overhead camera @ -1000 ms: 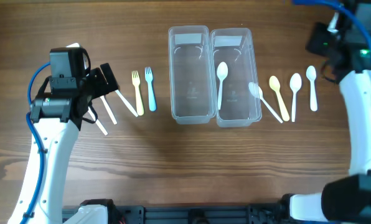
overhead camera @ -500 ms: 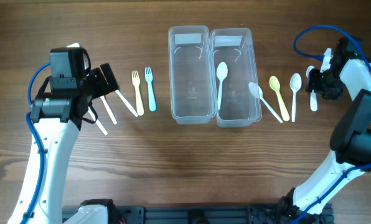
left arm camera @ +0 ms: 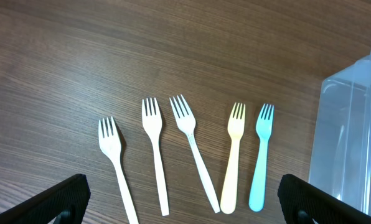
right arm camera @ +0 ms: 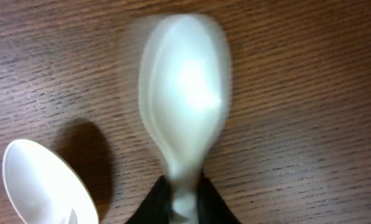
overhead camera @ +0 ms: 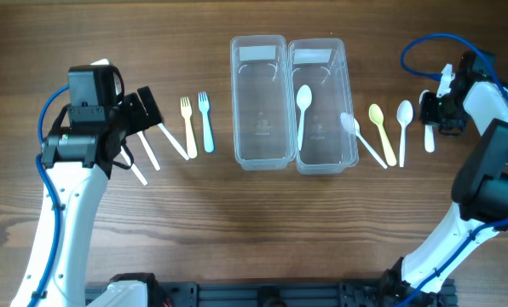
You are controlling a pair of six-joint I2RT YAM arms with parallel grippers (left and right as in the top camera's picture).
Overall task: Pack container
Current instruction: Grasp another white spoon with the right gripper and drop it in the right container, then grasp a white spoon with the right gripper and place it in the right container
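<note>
From overhead, two clear containers are standing side by side in the middle of the wooden worktop (overhead camera: 237,222), long walls touching. The left container (overhead camera: 245,102) is holding nothing. The right container (overhead camera: 349,102) is holding one white spoon (overhead camera: 303,109), lying bowl away from the robot. Just right of it a white spoon (overhead camera: 365,143) is resting with its bowl at the container's edge. Beyond that a yellow spoon (overhead camera: 382,133) and a white spoon (overhead camera: 403,130) are lying in a row. The right claw (overhead camera: 433,111) is sitting over the outermost spoon (overhead camera: 430,140), whose handle is showing below it. Left of the containers a blue fork (overhead camera: 205,121), a yellow fork (overhead camera: 187,126) and three white forks (overhead camera: 149,151) are lying tines away. The left claw (overhead camera: 139,115) is hanging above the white ones.

In the left wrist view, the five forks are fanning out across the worktop, none touching, with the left container's frosted corner at the right edge. The claw's dark fingers (left arm camera: 55,202) are standing wide apart at the bottom corners, gripping nothing.

In the right wrist view, the outermost spoon is filling the frame, its glossy white bowl smeared by blur. The dark fingers (right arm camera: 149,202) are closing together on its neck at the bottom edge. The neighbouring white spoon's bowl is showing at lower left, casting a shadow.
</note>
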